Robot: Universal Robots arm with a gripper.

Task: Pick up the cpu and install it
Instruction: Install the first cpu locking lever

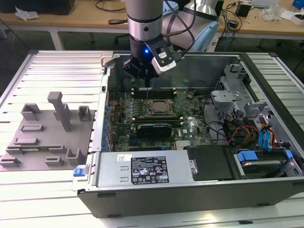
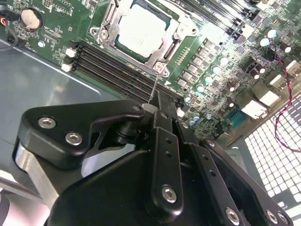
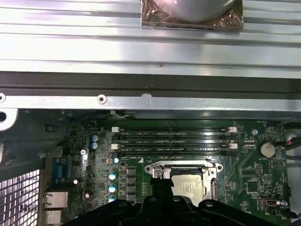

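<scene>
CPU (image 2: 142, 29) lies seated in the socket frame (image 2: 111, 19) on the motherboard (image 1: 164, 114), its pale metal top facing up, which suggests placement is already done. Gripper (image 1: 144, 71) hangs above the socket with its fingers drawn together on nothing, and the socket's thin metal lever stands raised from the frame's corner up to the fingertips. Memory slots (image 3: 174, 141) run just beside the socket. Computer case (image 1: 199, 190) rests open on a ribbed metal table (image 1: 61, 66), near a grey fixture plate (image 1: 47, 133).
</scene>
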